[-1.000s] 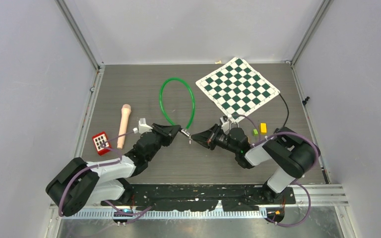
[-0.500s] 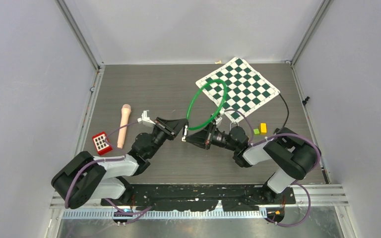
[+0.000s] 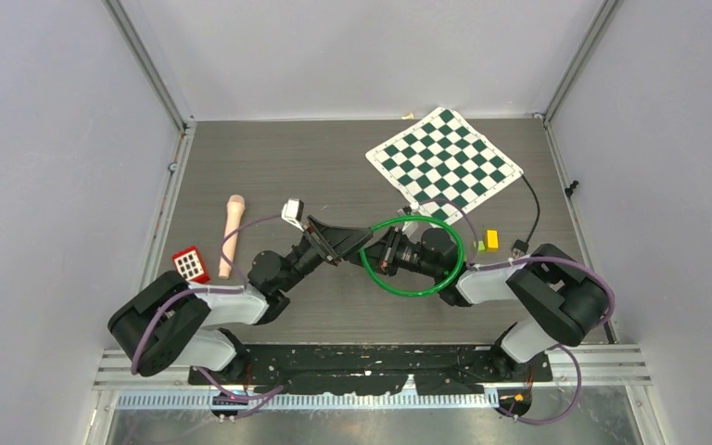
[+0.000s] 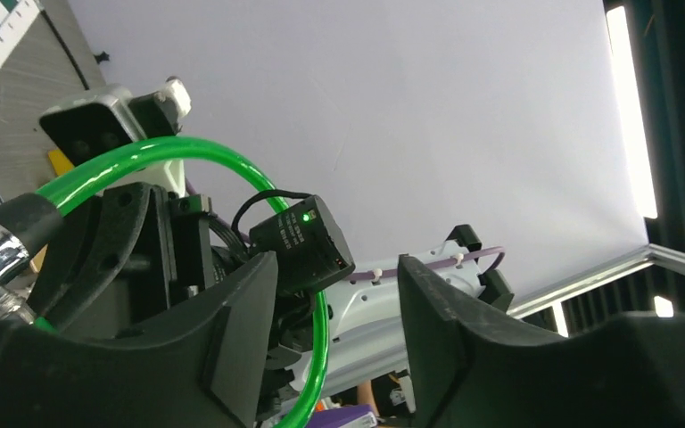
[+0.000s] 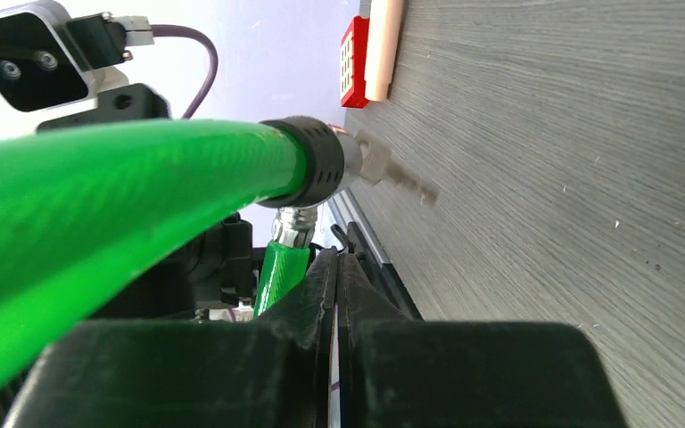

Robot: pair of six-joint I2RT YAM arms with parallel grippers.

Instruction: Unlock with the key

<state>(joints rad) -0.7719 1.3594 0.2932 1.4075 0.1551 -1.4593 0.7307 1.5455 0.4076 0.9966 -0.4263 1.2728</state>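
Left gripper (image 4: 337, 276) released, right gripper (image 5: 336, 259) clenched with nothing visibly pinched.
Shows key (image 5: 397, 178) seated in the black collar (image 5: 321, 169) of the green cable lock (image 5: 125, 178), above the tabletop (image 5: 589, 134); looks not yet opened, so turning probably remains.

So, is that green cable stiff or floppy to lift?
Likely springy, not limp: the cable forms a clean round hoop around the right arm. Its glossy sheath looks slippery. The lock end probably makes it end-heavy.

Green cable lock (image 5: 143, 178), key (image 5: 401, 183) in end, R hand (image 5: 337, 260) closed, red block (image 5: 353, 58) beyond
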